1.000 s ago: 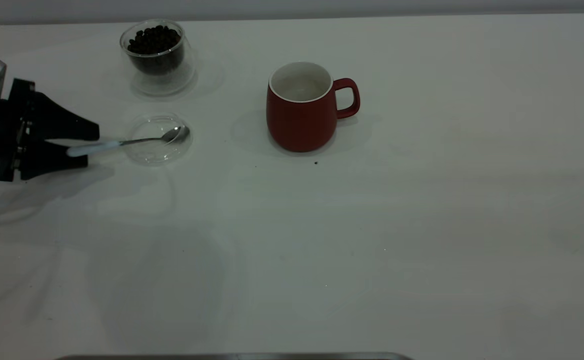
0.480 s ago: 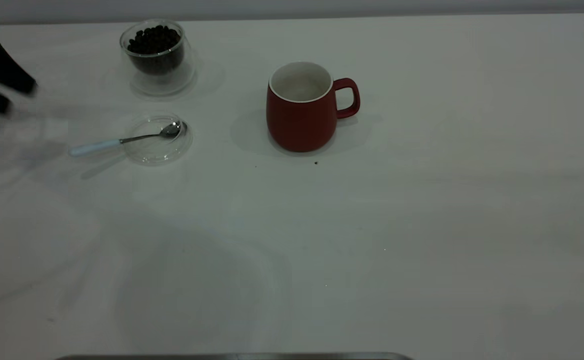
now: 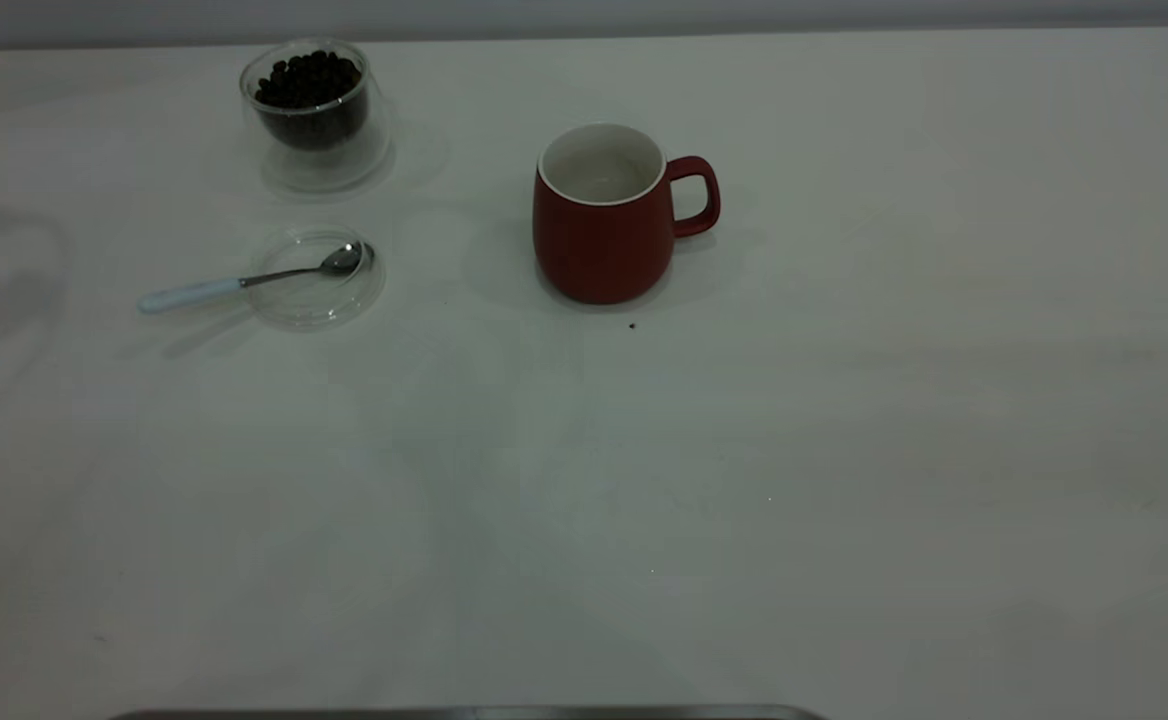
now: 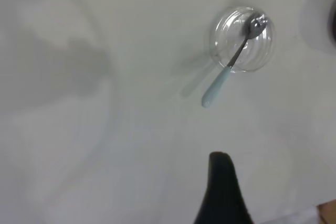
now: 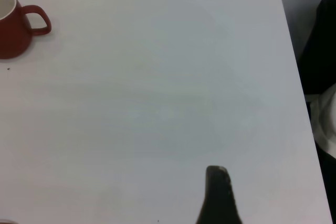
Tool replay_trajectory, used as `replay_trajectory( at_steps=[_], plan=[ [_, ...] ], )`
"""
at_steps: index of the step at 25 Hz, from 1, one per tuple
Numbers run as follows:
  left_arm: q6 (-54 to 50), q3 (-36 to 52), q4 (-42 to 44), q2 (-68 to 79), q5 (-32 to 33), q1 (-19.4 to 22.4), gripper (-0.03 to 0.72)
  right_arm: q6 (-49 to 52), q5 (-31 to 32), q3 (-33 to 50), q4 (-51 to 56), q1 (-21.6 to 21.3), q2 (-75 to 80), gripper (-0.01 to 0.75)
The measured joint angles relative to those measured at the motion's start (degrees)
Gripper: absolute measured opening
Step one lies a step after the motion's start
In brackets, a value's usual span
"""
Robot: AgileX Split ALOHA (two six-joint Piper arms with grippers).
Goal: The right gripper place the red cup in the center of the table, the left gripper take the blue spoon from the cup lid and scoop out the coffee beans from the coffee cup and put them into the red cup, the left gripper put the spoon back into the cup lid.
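- We saw the table (image 3: 844,450), the largest thing, wide and bare over most of its surface; taking the red cup as our landmark, there was plenty of open room in front of it and on its handle side, out to the far table edge seen in the right wrist view.
- The red cup (image 3: 604,215) stood upright near the table's middle, so we judged the first step done; we could not make out any beans inside it.
- The coffee cup (image 3: 316,110) stood well apart from the red cup, on the side away from its handle and farther back, with the coffee beans (image 3: 306,80) heaped inside.
- The cup lid (image 3: 316,278) lay on that same side, just in front of the coffee cup.
- The blue spoon (image 3: 244,282) rested with its bowl in the lid, its handle pointing away from the red cup; we judged the return done and the task about finished.
- The left claw (image 4: 224,192) hung above the table, apart from the spoon and gripping nothing; the right claw (image 5: 219,195) hung over bare table, well apart from the red cup. Only one finger of each showed, so we could not tell whether they were apart or together.
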Motion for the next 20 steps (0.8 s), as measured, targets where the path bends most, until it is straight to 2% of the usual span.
replay_trajectory(
  at_steps=[4,10,15,20],
  plan=[
    [-1.7,5.8,3.3,-10.7,0.0,-4.6,0.595,0.0,0.0,0.0,0.0,0.0,0.0,0.59],
    [-5.8,21.7,4.8,-30.6,0.0,-11.8,0.595,0.0,0.0,0.0,0.0,0.0,0.0,0.59],
    [-11.7,32.3,13.0,-48.5,0.0,-17.4,0.595,0.0,0.0,0.0,0.0,0.0,0.0,0.59],
    [-16.8,40.1,18.6,-63.4,0.0,-18.5,0.595,0.0,0.0,0.0,0.0,0.0,0.0,0.59]
  ],
)
